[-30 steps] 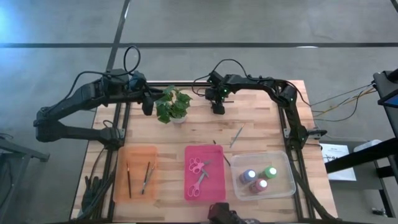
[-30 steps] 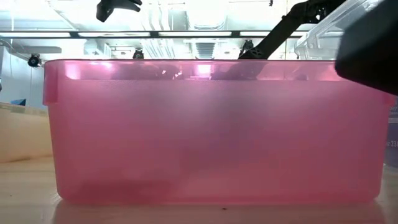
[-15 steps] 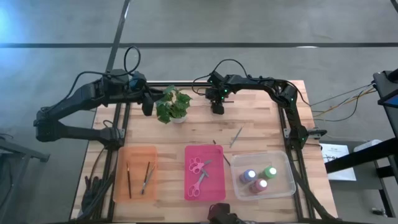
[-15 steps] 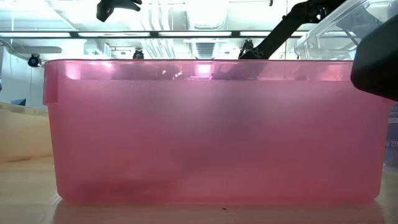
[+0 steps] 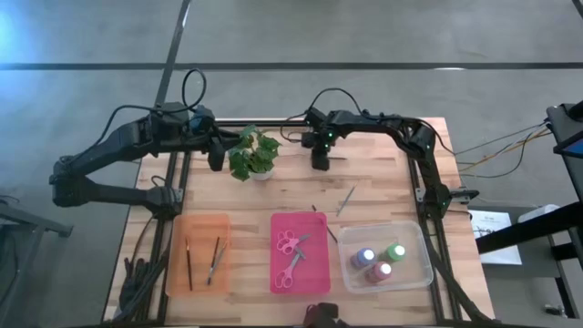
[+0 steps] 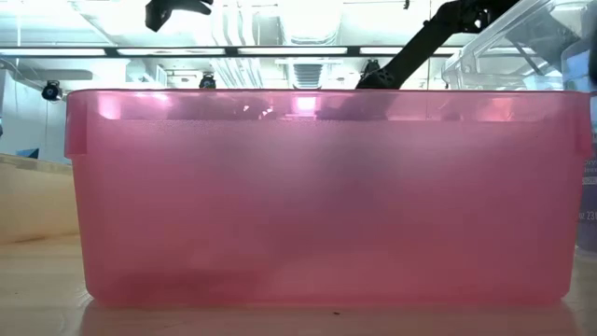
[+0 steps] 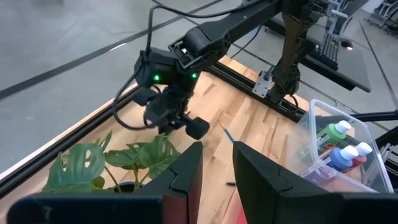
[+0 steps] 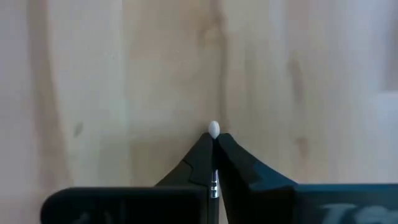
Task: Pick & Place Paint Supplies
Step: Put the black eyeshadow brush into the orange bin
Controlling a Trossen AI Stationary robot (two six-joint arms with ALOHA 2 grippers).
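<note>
The right tool [image 8: 213, 163] pinches a brush [image 8: 214, 129]; it should lift straight, carrying gently toward the orange tray [image 5: 173, 246].

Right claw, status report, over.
Right claw shut on white-tipped brush, over bare wood. Left claw open, empty, beside plant. Loose brush lies on table, apart from both.

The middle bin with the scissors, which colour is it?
Pink bin, clearest in the high view.
</note>
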